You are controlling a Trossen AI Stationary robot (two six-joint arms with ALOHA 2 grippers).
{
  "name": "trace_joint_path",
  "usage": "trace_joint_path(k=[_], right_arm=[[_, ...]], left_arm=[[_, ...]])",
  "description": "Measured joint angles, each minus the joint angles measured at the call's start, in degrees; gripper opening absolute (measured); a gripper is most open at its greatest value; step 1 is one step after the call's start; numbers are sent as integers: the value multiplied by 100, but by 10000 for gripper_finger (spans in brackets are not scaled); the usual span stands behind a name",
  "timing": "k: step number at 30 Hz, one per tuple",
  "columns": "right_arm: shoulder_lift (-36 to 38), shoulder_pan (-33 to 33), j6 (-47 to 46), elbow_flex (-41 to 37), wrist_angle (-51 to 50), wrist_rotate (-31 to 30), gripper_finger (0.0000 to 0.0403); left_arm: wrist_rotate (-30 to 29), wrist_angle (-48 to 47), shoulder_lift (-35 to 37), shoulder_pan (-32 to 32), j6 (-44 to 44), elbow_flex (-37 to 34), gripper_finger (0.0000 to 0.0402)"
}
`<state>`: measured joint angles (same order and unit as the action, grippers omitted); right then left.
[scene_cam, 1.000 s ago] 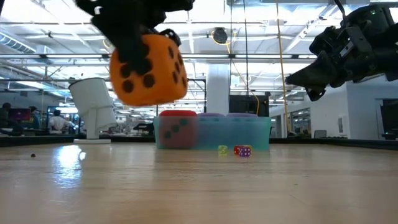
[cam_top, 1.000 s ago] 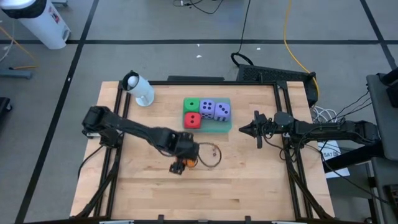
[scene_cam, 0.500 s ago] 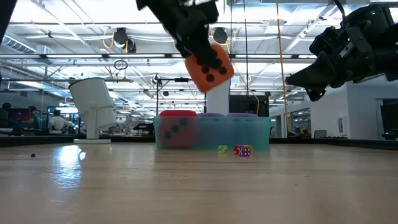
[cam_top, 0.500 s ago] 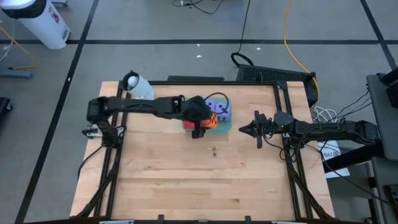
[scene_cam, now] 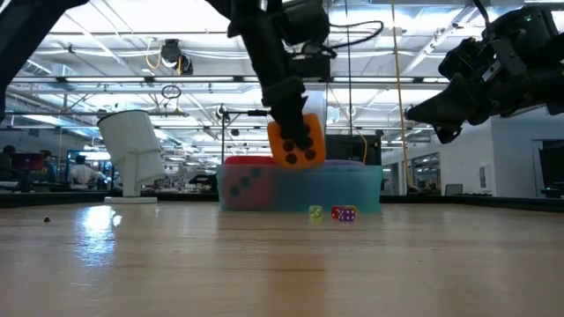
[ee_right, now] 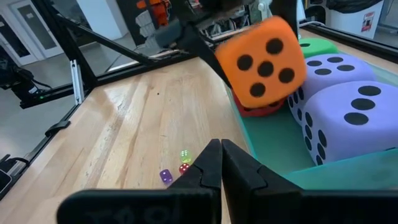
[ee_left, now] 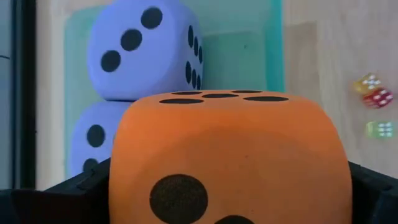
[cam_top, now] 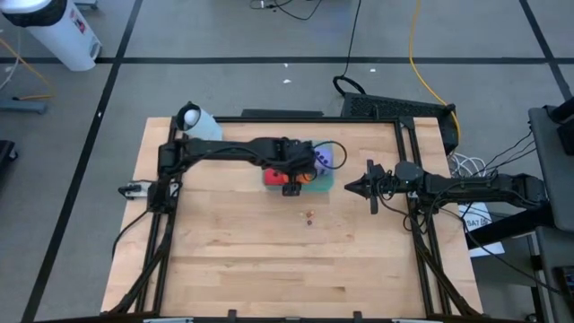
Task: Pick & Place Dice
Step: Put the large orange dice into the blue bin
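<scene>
Orange die (scene_cam: 296, 143) lower, above translucent tray (scene_cam: 361, 189)

Left gripper (cam_top: 296, 178) with orange die (scene_cam: 296, 143) (gripped), now lower over teal tray (scene_cam: 352, 189).

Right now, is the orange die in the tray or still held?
Held: the left gripper grips the orange die above the teal tray, over its empty corner.
</scene>
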<state>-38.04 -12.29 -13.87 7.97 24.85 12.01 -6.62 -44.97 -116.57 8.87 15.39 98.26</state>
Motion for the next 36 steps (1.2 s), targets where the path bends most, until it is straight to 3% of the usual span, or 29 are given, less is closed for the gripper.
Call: trace_joint_path(k=[28, 36], right_arm=[[-41, 16, -63, 0, 442, -163, 0], [-733, 213, 293, 429, 630, -498, 0]], left_arm=[[385, -334, -711, 254, 261, -11, 377], [380, -319, -715, 323, 373, -13, 394]])
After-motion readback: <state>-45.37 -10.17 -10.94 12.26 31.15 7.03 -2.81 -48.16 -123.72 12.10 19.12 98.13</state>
